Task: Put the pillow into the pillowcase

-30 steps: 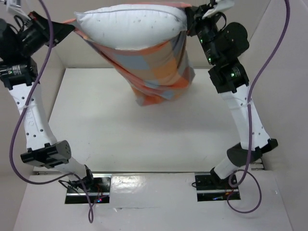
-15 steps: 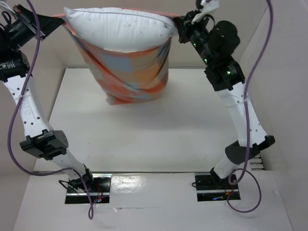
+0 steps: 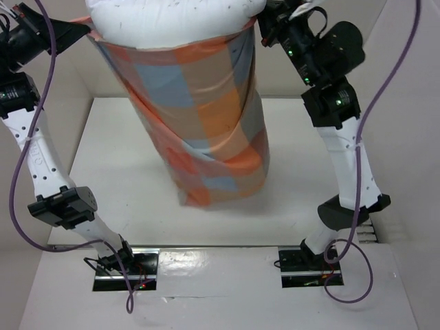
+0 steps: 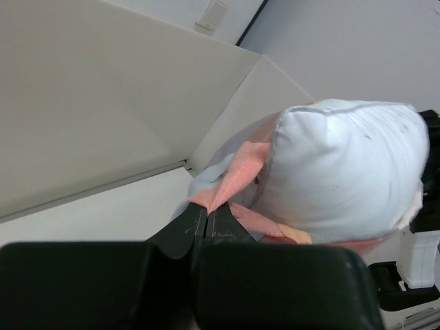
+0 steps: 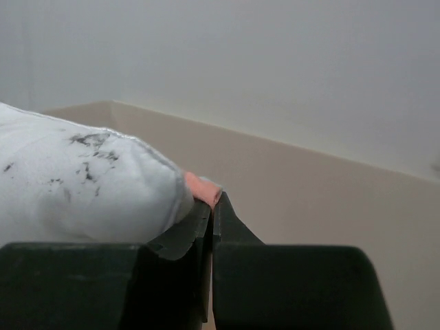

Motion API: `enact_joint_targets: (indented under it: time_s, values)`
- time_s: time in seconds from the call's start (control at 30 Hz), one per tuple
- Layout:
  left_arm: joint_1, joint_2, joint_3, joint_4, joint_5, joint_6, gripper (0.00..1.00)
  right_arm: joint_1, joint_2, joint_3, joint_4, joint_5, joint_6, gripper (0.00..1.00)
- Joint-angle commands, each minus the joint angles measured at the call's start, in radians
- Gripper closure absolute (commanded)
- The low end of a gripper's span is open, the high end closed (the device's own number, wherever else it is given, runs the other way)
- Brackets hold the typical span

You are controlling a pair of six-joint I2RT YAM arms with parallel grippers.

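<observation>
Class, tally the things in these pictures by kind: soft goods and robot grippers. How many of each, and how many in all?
pillow: 1
pillowcase: 1
grippers: 2 (left gripper, right gripper)
Total: 4

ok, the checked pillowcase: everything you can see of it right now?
The thin, soft checked fabric sleeve, in orange, grey, light blue and cream, hangs mouth-up as a creased, slightly twisted tube. The left gripper and right gripper pinch its rim at opposite ends. The plump white pillow sits in it, its top bulging out of the mouth. Whether its lower end touches the table is unclear.
</observation>
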Motion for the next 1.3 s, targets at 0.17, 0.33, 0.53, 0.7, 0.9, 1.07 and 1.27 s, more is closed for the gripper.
enact_joint_targets:
  time_s: [0.17,0.33,0.53,0.7,0.9,1.07,1.27]
  values:
    - [0.002,-0.136,-0.142,0.016,-0.064,0.125,1.0,-0.041,-0.046,-0.299,0.215,0.483,-0.129,1.0]
    - [0.001,-0.109,-0.123,-0.018,-0.074,0.12,1.0,-0.041,-0.034,-0.091,0.143,0.479,-0.148,1.0]
    - [0.178,-0.081,0.03,0.195,-0.126,-0.144,1.0,-0.041,-0.167,-0.135,0.204,0.413,-0.12,1.0]
    - [0.068,-0.113,-0.124,0.16,-0.135,-0.073,1.0,-0.041,-0.258,-0.426,0.148,0.503,-0.063,1.0]
    - [-0.006,-0.017,0.106,0.083,-0.101,-0.071,1.0,-0.041,-0.123,-0.044,0.038,0.422,-0.066,1.0]
    - [0.196,-0.157,-0.074,0.429,-0.119,-0.321,1.0,-0.041,-0.302,-0.328,0.259,0.414,-0.076,1.0]
    - [0.06,-0.127,-0.052,0.241,-0.109,-0.203,1.0,-0.041,-0.33,-0.583,0.201,0.549,-0.066,1.0]
